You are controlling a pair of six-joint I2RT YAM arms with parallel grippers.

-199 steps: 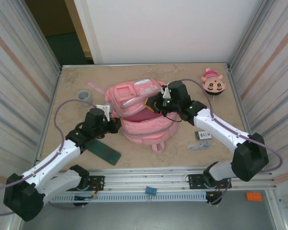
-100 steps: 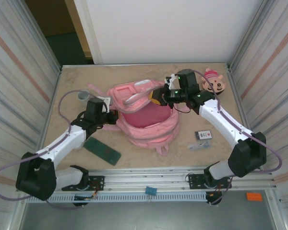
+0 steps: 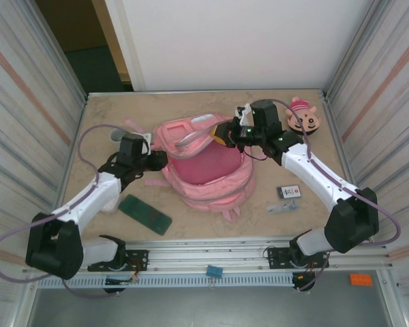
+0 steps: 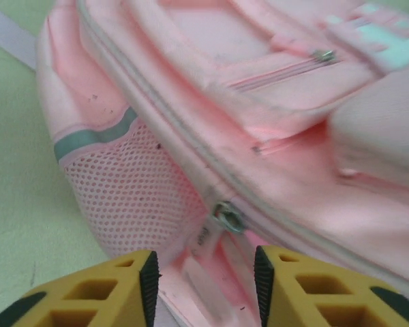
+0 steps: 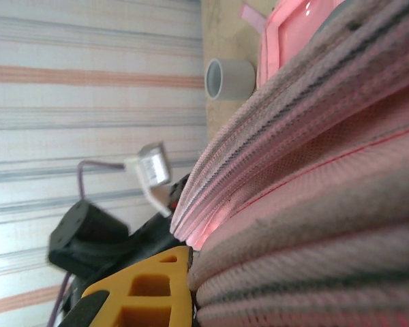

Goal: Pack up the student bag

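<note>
One large pink fabric backpack [image 3: 211, 191] lies open; right gripper [image 3: 225, 135] pinches its fabric, left gripper [image 4: 204, 276] gapes empty beside its mesh pocket [image 4: 123, 197].

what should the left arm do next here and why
Probably back the left pincer off the student bag and swing it toward the dark green flat item beside it. Its jaws stand open with nothing between them. The right pincer grips the bag's top edge, so the main compartment gapes, and that item lies loose on the table.
</note>
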